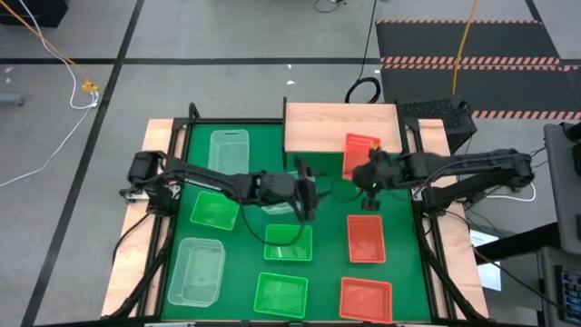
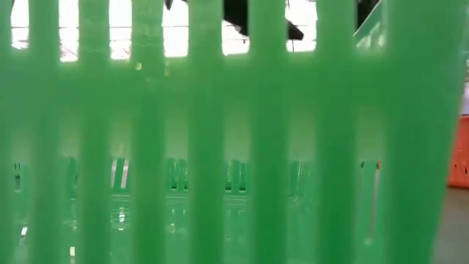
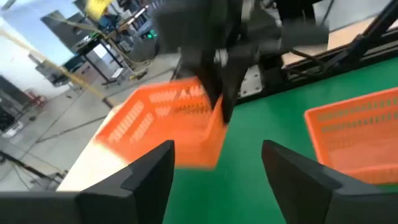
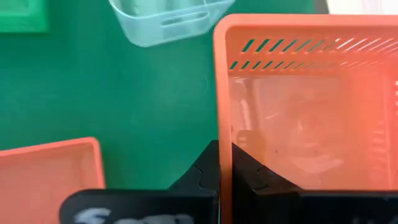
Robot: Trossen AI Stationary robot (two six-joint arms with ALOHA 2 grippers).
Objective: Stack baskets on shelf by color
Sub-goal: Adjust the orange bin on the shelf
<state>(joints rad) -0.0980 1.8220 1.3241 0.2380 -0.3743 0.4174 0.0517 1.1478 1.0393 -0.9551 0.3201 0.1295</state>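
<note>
High view shows the job has only just begun. Nearest, on the mat (image 1: 336,232), one green basket (image 1: 280,294) and one orange basket (image 1: 366,300) sit in the front row, with a clear basket (image 1: 198,270) beside them. Farther back more green, orange and clear ones still wait on the mat. The left gripper (image 1: 307,193) hangs empty in the middle, fingers apart. The right gripper (image 4: 225,163) pinches the wall of an orange basket (image 1: 361,155), which is at the shelf (image 1: 318,127) edge. No stacks are made yet, I think.
</note>
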